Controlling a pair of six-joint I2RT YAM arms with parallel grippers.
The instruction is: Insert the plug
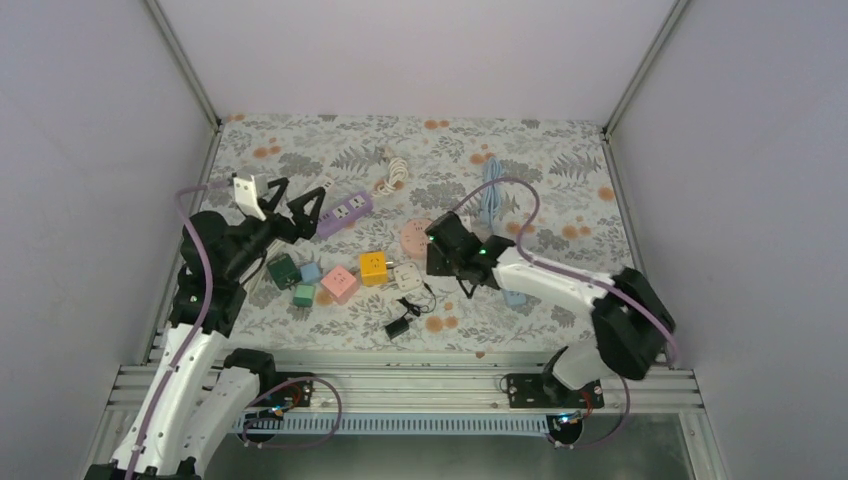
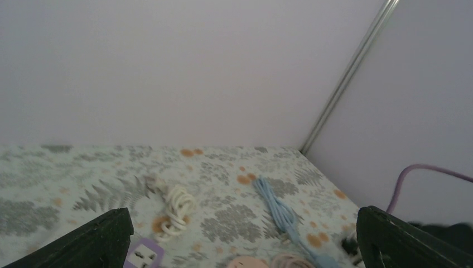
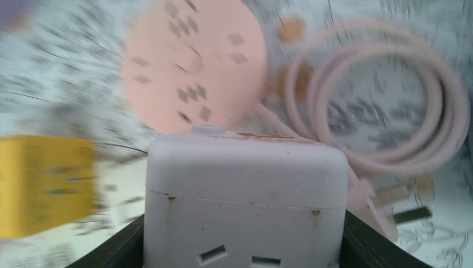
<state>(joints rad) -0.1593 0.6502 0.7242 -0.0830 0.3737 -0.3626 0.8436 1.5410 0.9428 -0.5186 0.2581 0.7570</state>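
Note:
A white cube socket (image 3: 245, 190) fills the right wrist view, sharp against a blurred floor. My right gripper (image 3: 242, 248) is shut on it, one dark finger flat against each side. Seen from above, the white cube socket (image 1: 407, 277) sits at the tip of my right gripper (image 1: 428, 264), mid-table. A small black plug (image 1: 398, 327) with a thin cord lies just in front of it. A pink plug (image 3: 393, 206) with bare prongs lies right of the cube. My left gripper (image 1: 298, 202) hangs open above the purple power strip (image 1: 345, 212), holding nothing.
A yellow cube (image 1: 373, 267), pink cube (image 1: 340, 283), blue cube (image 1: 311, 271) and two green cubes (image 1: 283, 270) lie in a cluster. A round pink socket (image 1: 415, 235) with coiled cord, a white cable (image 1: 393, 175) and a blue cable (image 1: 492, 195) lie further back. Walls enclose three sides.

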